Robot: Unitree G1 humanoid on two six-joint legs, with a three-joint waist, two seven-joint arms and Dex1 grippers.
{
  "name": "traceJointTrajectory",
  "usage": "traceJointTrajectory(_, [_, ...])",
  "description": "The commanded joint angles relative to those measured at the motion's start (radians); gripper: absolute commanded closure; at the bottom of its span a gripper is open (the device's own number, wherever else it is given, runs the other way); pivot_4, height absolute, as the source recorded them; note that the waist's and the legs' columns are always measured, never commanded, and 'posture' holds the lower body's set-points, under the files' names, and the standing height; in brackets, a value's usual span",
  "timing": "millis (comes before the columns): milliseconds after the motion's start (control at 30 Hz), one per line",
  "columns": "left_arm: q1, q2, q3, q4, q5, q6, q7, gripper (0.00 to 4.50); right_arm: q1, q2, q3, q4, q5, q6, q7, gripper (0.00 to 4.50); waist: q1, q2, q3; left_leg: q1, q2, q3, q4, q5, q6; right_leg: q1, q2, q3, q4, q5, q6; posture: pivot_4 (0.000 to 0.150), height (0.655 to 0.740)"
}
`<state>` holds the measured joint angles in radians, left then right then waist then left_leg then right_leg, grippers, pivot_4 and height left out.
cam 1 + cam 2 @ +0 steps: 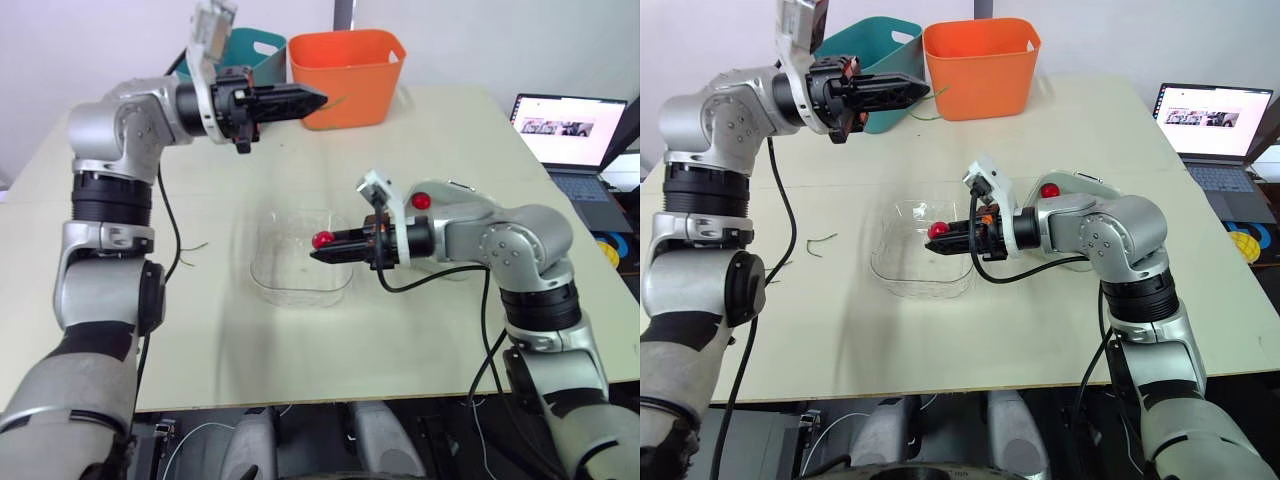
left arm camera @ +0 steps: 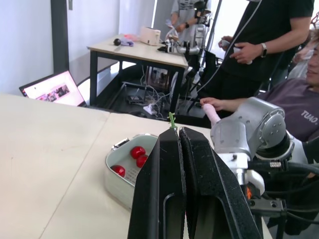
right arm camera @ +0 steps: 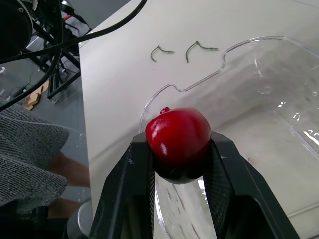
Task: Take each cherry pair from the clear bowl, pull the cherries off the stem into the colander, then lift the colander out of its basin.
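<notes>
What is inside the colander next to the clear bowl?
Three red cherries lie in the colander. The left gripper covers part of it, and from the head the right arm covers most of it, so more may be hidden.

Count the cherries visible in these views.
4. One cherry is clamped in the right tool above the clear bowl; three more lie in the colander. Others may be hidden below the colander's rim.
</notes>
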<state>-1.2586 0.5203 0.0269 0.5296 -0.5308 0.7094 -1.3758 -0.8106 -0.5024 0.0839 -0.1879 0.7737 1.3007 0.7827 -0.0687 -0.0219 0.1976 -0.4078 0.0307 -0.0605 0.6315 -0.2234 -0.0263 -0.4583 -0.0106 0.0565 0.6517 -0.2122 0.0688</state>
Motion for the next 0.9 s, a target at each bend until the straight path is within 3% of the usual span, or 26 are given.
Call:
traceJointTrajectory(33, [0.018, 0.022, -0.007, -0.029, 0.019, -0.034, -0.019, 4.5, -0.058, -0.05, -0.096, -0.015, 0.027, 0.0, -0.005, 3.42, 0.0, 0.0, 0.0, 0.0, 0.0, 0.0, 0.0, 0.0, 0.0, 0.0, 0.0, 0.0, 0.0, 0.0, 0.0, 0.15, 0.74])
traceJointTrajectory(267, [0.06, 0.035, -0.012, -0.027, 0.049, -0.073, -0.017, 4.5, -0.087, -0.268, -0.162, 0.022, -0.021, -0.043, 0.039, 3.42, 0.003, 0.0, 0.0, 0.0, 0.0, 0.0, 0.0, 0.0, 0.0, 0.0, 0.0, 0.0, -0.001, 0.0, 0.0, 0.15, 0.74])
traceJointTrajectory(433, [0.121, 0.05, -0.057, -0.032, 0.11, -0.158, -0.043, 4.5, -0.029, -0.465, -0.085, 0.136, -0.173, -0.168, 0.088, 3.42, 0.005, 0.0, 0.0, 0.0, 0.0, 0.001, 0.0, 0.0, 0.0, 0.001, 0.0, 0.0, -0.002, -0.001, 0.001, 0.15, 0.74])
traceJointTrajectory(667, [0.128, 0.043, -0.046, -0.027, 0.105, -0.148, -0.041, 4.5, 0.061, -0.538, -0.042, 0.207, -0.267, -0.227, 0.116, 3.42, -0.001, 0.0, 0.0, 0.0, 0.0, 0.002, -0.001, 0.0, 0.0, -0.001, 0.0, 0.001, -0.001, -0.001, 0.001, 0.15, 0.74])
traceJointTrajectory(867, [0.13, 0.04, -0.049, -0.03, 0.105, -0.143, -0.043, 4.5, 0.098, -0.527, -0.042, 0.186, -0.29, -0.244, 0.125, 3.42, 0.0, 0.0, 0.0, 0.0, 0.0, 0.002, 0.0, 0.0, 0.0, 0.0, 0.0, 0.001, -0.002, -0.001, 0.001, 0.15, 0.74])
traceJointTrajectory(900, [0.13, 0.04, -0.049, -0.03, 0.105, -0.143, -0.043, 4.5, 0.1, -0.524, -0.038, 0.185, -0.296, -0.243, 0.122, 3.09, 0.0, 0.0, 0.0, 0.0, 0.0, 0.001, 0.0, 0.0, 0.0, 0.0, 0.0, 0.001, -0.002, -0.001, 0.001, 0.15, 0.74])
